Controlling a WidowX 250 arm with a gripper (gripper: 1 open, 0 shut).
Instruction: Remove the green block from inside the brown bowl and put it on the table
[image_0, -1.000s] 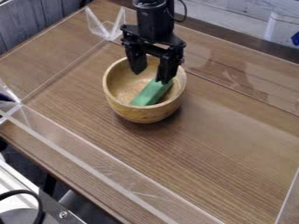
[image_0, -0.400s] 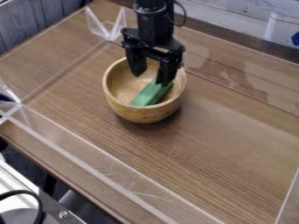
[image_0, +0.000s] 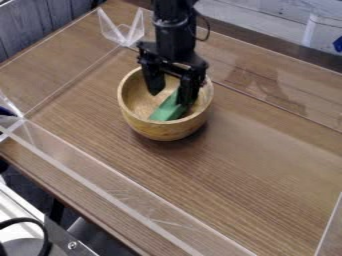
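Note:
The brown bowl stands on the dark wood table, left of centre. The green block lies tilted inside it, against the right inner wall. My gripper points straight down into the bowl, open, its black fingers straddling the block's upper end. The fingers hide part of the block, and I cannot tell whether they touch it.
Low clear acrylic walls edge the tabletop along the front and left. A stretch of bare wood lies to the right of the bowl. Black cables show at the bottom left, below the table.
The gripper has sunk lower into the bowl and shifted slightly left, staying open. The block and bowl have not moved.

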